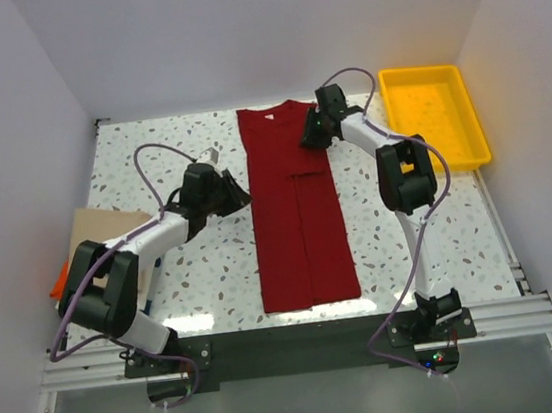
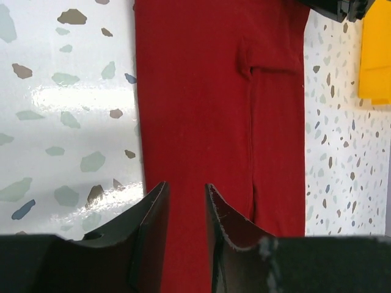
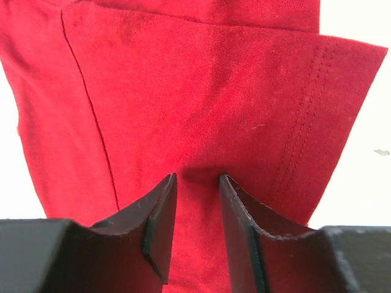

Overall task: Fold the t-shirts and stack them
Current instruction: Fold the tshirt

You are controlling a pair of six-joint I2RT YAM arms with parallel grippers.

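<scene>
The dark red t-shirt (image 1: 297, 214) lay centred on the tabletop (image 1: 204, 276). At one o'clock the right fingers (image 3: 160, 210) were opening over its sleeve; at nine the left fingers (image 2: 149, 226) stood narrow, grip unclear. A shallow bite could slip, undoing folds.

**Bright, even light; whites clipped in places**

Top view: lit from overhead, and the white walls (image 1: 264, 27) bounce it around. Shadows are soft & small. The near edge of the surface (image 1: 176, 128) is washed out in patches.

Left wrist cam: glare patch on the glossy surface. The left fingers (image 2: 149, 244) are dark & slightly soft.

Right wrist cam: bkgd either side of the red shirt (image 3: 201, 91) is blown to white. Stitching is sharp; the right fingers (image 3: 162, 226) are in shade.
</scene>
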